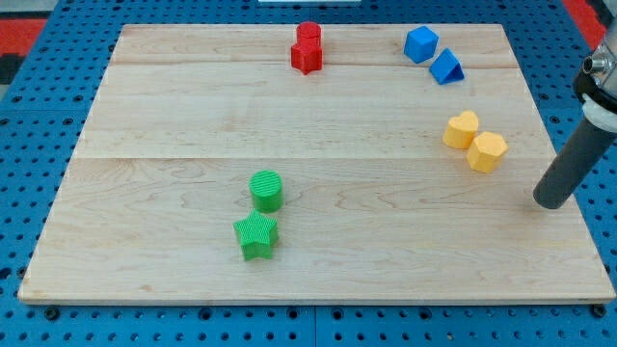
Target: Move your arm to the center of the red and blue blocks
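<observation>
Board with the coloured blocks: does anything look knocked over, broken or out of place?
Nothing stands out. The blocks sit in tidy pairs on the board: red at the top, blue upper right, yellow right, green lower middle. My tip rests right of the yellow pair, touching nothing.

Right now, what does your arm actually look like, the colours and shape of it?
Only its end shows, at the view's right edge: a straight, round, dark grey-black rod, matte and unmarked, ending in my tip, which is flat. Above it sits a black fitting with a pale silver-white collar, cut off by the frame. No cables or labels are visible.
</observation>
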{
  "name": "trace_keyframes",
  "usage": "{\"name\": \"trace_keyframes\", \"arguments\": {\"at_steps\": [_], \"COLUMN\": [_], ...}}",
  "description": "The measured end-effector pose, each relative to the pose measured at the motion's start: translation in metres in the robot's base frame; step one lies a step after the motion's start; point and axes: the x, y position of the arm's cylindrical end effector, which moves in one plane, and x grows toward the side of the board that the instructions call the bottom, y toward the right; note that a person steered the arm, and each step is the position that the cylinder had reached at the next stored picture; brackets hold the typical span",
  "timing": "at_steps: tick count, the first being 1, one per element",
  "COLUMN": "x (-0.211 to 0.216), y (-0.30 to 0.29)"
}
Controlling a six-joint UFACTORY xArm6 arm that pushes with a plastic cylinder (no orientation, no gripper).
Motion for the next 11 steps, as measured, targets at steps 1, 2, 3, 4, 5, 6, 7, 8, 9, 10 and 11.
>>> {"name": "trace_keyframes", "arguments": {"at_steps": [1, 2, 3, 4, 5, 6, 7, 8, 9, 10, 11], "x": [0.001, -0.013, -0.028, -0.063, -0.117, -0.149, -0.158, -0.160, -0.215, -0.288, -0.308], "y": [0.013, 0.075, 0.085, 0.081, 0.062, 0.010, -0.062, -0.152, -0.179, -0.184, -0.241]}}
